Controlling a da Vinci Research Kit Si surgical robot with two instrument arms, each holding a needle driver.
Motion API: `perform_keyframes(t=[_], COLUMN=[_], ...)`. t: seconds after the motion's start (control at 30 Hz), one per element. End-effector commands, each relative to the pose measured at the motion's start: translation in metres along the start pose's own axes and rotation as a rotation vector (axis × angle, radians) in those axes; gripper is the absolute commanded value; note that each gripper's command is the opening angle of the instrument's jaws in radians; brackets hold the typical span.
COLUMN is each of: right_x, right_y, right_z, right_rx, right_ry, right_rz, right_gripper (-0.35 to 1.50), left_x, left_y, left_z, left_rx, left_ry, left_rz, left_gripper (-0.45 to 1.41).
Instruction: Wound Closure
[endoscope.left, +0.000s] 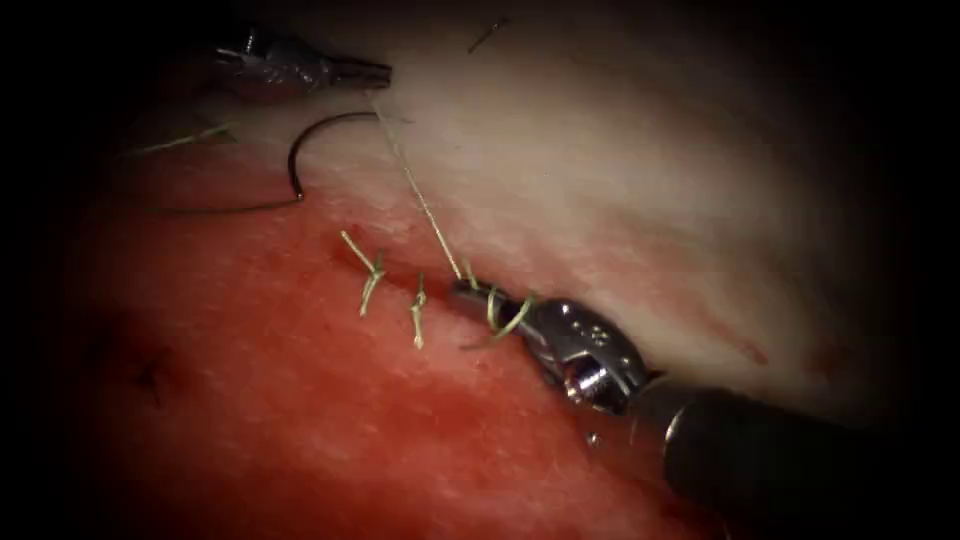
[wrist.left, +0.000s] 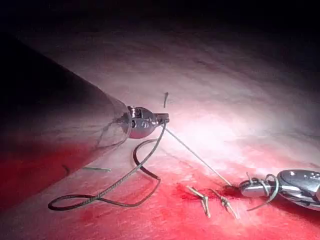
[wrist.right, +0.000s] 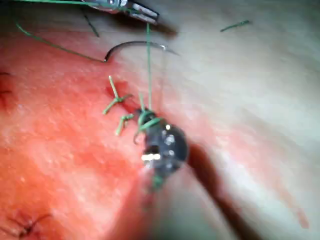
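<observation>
My left tool (endoscope.left: 375, 72) is at the far upper left, its jaws shut on the thread (endoscope.left: 420, 195). That strand runs taut down to the cut (endoscope.left: 455, 280) in the tissue (endoscope.left: 650, 180). My right tool (endoscope.left: 468, 293) lies at the cut with its jaws shut at the short thread end. Thread loops (endoscope.left: 505, 315) are wound around its jaws. The curved needle (endoscope.left: 296, 150) lies free on the tissue left of the taut strand, held by neither tool and not in the tissue. Its trailing thread (wrist.left: 100, 197) loops across the tissue in the left wrist view.
Two tied stitches (endoscope.left: 370, 275) (endoscope.left: 418, 312) with short ends stand left of the right tool's tip. Cut thread ends lie at the far left (endoscope.left: 185, 140) and at the top (endoscope.left: 488, 35). Red fluid (endoscope.left: 300, 400) covers the near tissue. An older stitch mark (endoscope.left: 152, 375) sits lower left.
</observation>
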Motion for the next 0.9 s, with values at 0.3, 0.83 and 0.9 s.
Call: perform_keyframes(t=[0.3, 0.83, 0.9], right_x=[-0.0019, -0.0050, -0.0053], right_y=[-0.0016, -0.0057, -0.0063], right_z=[-0.0009, -0.0068, -0.0072], right_rx=[0.008, 0.146, 0.159], right_ry=[0.009, 0.020, 0.021], right_rz=[-0.018, -0.081, -0.089], right_gripper=[-0.35, -0.35, -0.35], left_x=[-0.0009, -0.0057, -0.0061], left_y=[-0.0043, -0.0111, -0.0116], left_z=[0.0046, 0.0100, 0.0100], left_rx=[0.012, 0.054, 0.058], left_ry=[0.020, -0.017, -0.016], left_rz=[-0.024, -0.034, -0.035], left_gripper=[-0.45, -0.45, -0.45])
